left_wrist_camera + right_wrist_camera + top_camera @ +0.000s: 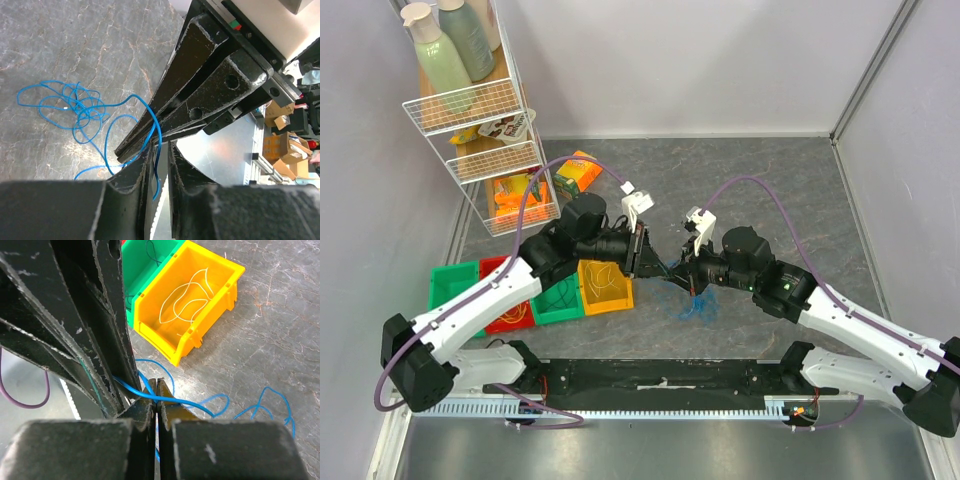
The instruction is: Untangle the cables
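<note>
A tangle of blue cables (pixel 698 305) lies on the grey table just in front of the two grippers, which meet tip to tip. My right gripper (pixel 157 382) is shut on one blue cable (pixel 200 407), which crosses its tips. The left gripper (pixel 160 148) stands open by a narrow gap, and a blue strand (pixel 158 170) hangs loose in that gap. The right gripper's shut tips (pixel 121 152) touch the left finger. The loose blue tangle (pixel 75 107) rests on the table beyond. A thin dark green wire (pixel 89 375) runs along the left gripper's fingers (pixel 100 340).
Four small bins stand left of the grippers: green (pixel 452 283), red (pixel 505 300), green (pixel 557 298), and yellow (pixel 603 285) holding pale cables (pixel 187 302). A wire shelf rack (pixel 480 110) with bottles fills the back left, with an orange box (pixel 578 172) beside it.
</note>
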You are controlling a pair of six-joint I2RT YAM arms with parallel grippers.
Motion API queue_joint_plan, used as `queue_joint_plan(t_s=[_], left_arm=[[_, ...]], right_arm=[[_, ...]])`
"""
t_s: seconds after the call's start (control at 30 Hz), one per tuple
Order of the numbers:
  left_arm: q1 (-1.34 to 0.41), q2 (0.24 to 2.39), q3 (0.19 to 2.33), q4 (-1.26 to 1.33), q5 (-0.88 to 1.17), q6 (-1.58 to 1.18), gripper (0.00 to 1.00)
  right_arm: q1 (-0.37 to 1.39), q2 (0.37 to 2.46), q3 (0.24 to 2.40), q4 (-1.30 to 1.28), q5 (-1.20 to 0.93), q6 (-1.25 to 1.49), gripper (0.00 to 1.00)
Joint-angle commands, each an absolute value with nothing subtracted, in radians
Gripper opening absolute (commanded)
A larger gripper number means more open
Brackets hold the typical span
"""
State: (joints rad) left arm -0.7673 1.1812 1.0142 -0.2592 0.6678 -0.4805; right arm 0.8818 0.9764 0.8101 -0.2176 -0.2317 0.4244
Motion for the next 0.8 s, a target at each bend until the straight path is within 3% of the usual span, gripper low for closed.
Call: queue_joint_plan(t_s=[0.0, 0.2, 0.27, 0.77], left_arm=[[-0.769, 1.137, 1.028, -0.296, 0.631, -0.405, 0.21], [-0.761, 1.071, 1.037, -0.348, 0.594, -0.345, 0.04], [-0.753, 1.039, 1.031, -0.359, 0.559, -0.339, 0.04], [-0.749, 1.075, 0.986, -0.252, 0.696, -0.388, 0.23]], right_arm=[[0.888, 0.969, 0.815, -0.155, -0.273, 0.411, 0.00], [0.888, 0.973, 0.818, -0.181, -0.321, 0.379, 0.00], [0.888, 0.973, 0.818, -0.189, -0.330, 0.371, 0.00], [0.888, 0.997, 0.828, -0.170, -0.359, 0.380, 0.00]])
